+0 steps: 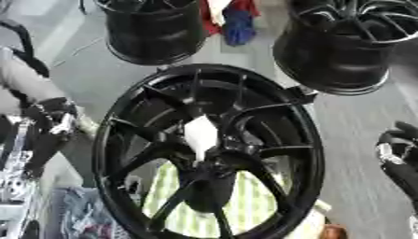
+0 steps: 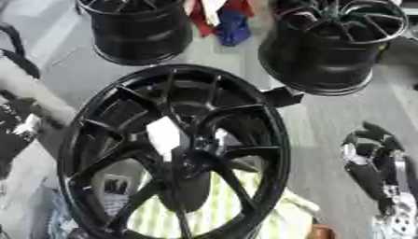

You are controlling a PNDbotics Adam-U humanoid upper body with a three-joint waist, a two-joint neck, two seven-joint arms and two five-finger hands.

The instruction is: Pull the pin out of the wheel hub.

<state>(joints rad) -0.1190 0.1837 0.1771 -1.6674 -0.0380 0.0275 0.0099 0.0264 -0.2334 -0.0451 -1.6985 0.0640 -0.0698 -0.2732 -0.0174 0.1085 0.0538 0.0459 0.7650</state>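
A large black spoked wheel hub [image 1: 130, 121] stands tilted in the middle of the view. A white pin [image 1: 201, 134] sticks out of its centre, pointing down toward the hub's middle boss. My left hand [image 1: 51, 117] is at the left edge, just outside the rim and not touching it. My right hand [image 2: 369, 150] hangs at the right edge, well apart from the wheel, its fingers relaxed and holding nothing. Neither hand is on the pin.
Two more black wheels stand at the back, one upper left [image 1: 155, 32] and one upper right [image 1: 339, 51]. A red and blue cloth [image 1: 235, 21] lies between them. A yellow-green checked cloth [image 1: 249, 203] shows under the hub's lower spokes.
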